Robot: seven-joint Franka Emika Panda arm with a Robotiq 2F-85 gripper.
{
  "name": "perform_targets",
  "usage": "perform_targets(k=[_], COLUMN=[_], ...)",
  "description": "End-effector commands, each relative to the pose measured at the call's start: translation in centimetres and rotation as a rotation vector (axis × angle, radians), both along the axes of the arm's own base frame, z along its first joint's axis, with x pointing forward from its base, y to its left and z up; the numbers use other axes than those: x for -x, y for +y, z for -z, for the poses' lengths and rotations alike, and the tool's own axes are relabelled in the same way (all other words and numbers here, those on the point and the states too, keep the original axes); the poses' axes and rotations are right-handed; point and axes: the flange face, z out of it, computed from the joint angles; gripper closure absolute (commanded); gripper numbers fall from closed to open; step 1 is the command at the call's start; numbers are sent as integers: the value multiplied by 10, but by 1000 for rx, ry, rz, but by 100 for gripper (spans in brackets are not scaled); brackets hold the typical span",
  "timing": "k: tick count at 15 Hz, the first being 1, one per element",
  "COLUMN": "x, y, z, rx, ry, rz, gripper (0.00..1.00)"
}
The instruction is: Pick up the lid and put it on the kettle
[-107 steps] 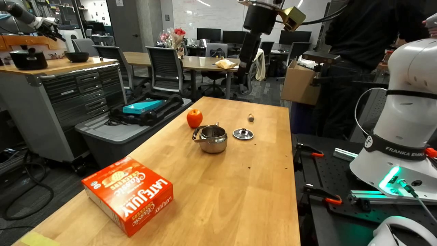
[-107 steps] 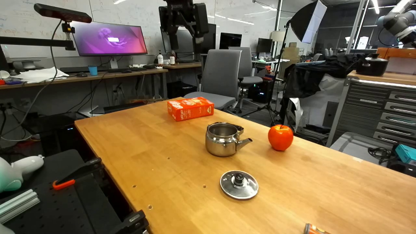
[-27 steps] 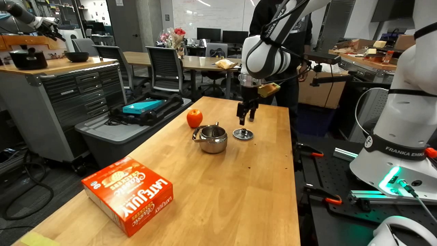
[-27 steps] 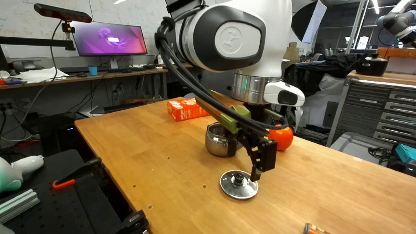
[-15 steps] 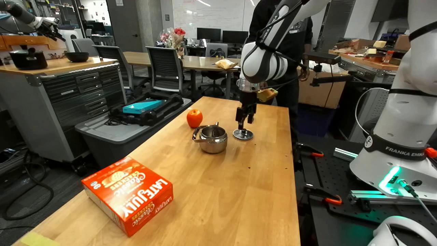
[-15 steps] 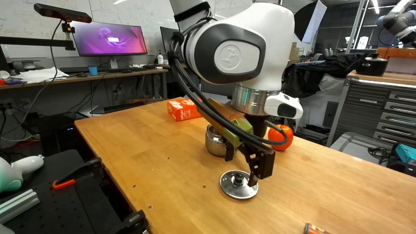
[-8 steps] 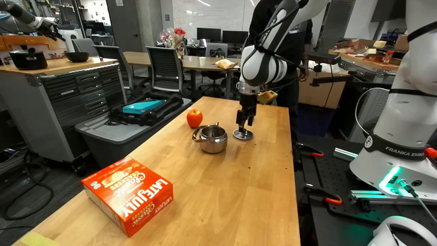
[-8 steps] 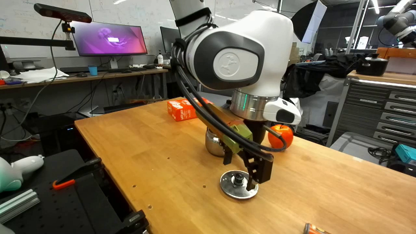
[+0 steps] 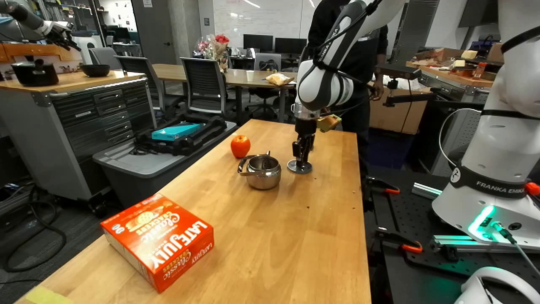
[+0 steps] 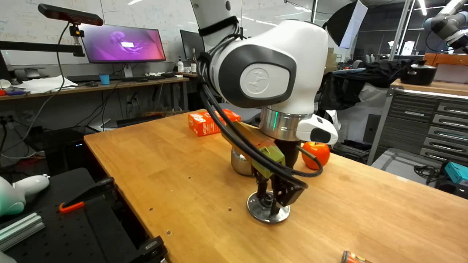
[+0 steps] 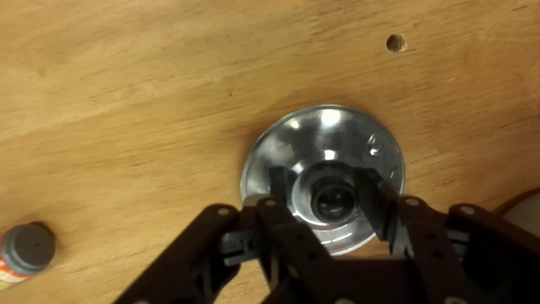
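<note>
The silvery lid [image 11: 320, 131] lies flat on the table, its dark knob [image 11: 335, 202] uppermost. My gripper [image 11: 322, 181] points down over it, one finger on each side of the knob. In the wrist view a gap shows between the left finger [image 11: 278, 183] and the knob; the right finger [image 11: 373, 202] is close to it, and whether they touch I cannot tell. The jaws stand part-way open. In an exterior view the kettle [image 9: 263, 179] sits uncovered beside the lid [image 9: 294, 169], its handle folded to one side. In an exterior view the arm partly hides the kettle [image 10: 240, 164].
A red-orange apple [image 9: 240, 146] stands behind the kettle. The orange-red cracker box [image 9: 158, 240] lies farther along the table. Near the lid is a small grey-capped cylinder [image 11: 31, 249]. At the wrist view's right edge shows part of a pale round thing.
The gripper has come down onto the lid since a second ago, and its fingers have drawn closer together around the knob. Lid and kettle lie practically where they were.
</note>
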Motion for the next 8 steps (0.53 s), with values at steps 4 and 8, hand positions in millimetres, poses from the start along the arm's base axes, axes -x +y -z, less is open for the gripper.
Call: perform_targets(k=[4, 8], x=[-6, -4], y=[-1, -2], z=[-6, -10], rx=[11, 17], ry=[-59, -66], rz=[-18, -13], gripper=[96, 93])
